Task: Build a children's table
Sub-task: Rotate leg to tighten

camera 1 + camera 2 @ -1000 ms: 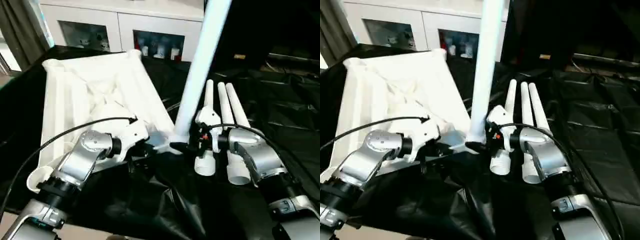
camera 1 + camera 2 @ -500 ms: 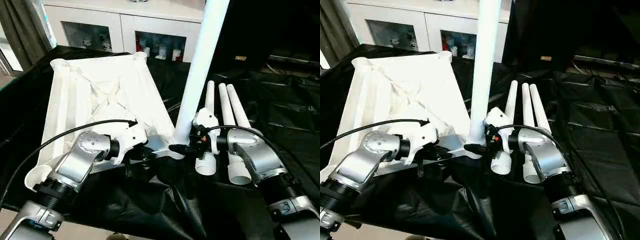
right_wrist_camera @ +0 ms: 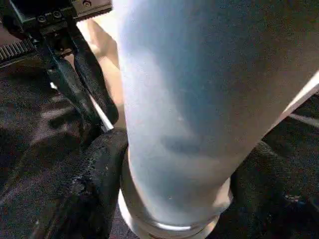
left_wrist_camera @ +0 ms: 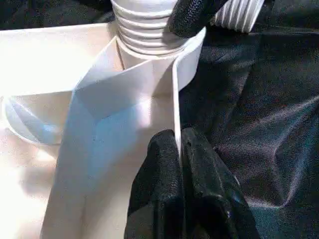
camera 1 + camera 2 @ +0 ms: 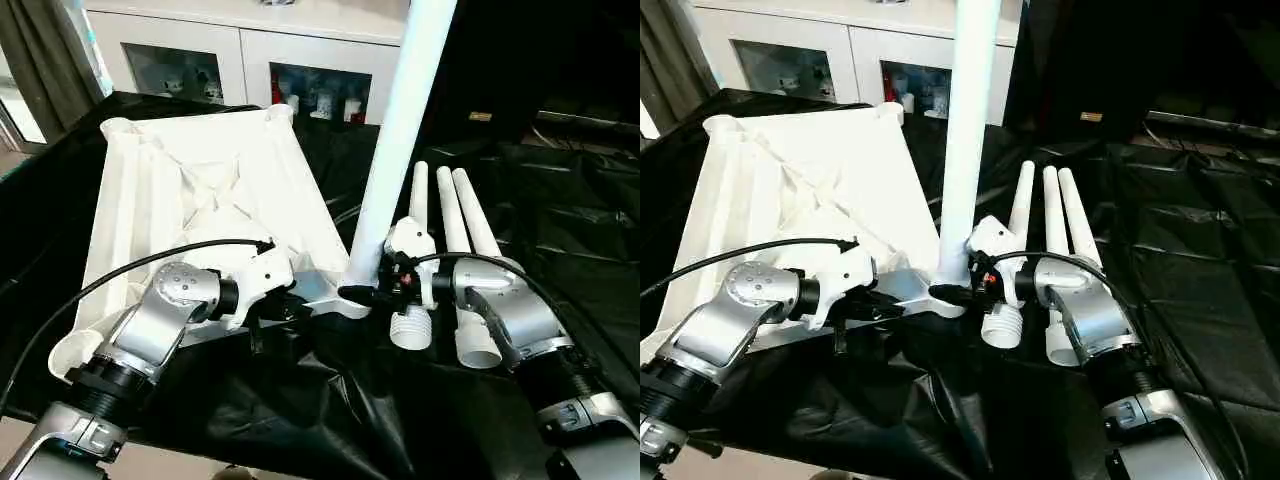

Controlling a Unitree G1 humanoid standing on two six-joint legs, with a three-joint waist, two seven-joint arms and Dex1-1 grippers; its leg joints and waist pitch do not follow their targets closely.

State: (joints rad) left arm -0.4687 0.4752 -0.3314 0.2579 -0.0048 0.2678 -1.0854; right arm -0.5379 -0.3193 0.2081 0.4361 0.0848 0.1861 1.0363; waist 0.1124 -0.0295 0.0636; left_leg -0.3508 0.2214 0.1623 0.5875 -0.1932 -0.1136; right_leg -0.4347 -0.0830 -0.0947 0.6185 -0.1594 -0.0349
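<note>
Leg (image 5: 400,150) stands upright in the tabletop's (image 5: 200,190) near right corner socket, my right claw (image 5: 372,293) straddling its base, my left claw (image 4: 180,164) pinched shut on the near rim.

Room light was bright and even; tabletop (image 5: 200,190) glared white, black sheeting (image 5: 560,230) showed sheen; upright leg (image 3: 189,109) was blurred close-up.

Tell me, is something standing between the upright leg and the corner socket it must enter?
Nothing visible does. The upright leg already has its threaded end in the corner socket of the tabletop. The right end effector has a finger on each side of the leg's base; the left end effector pinches the tabletop's rim beside the socket.
</note>
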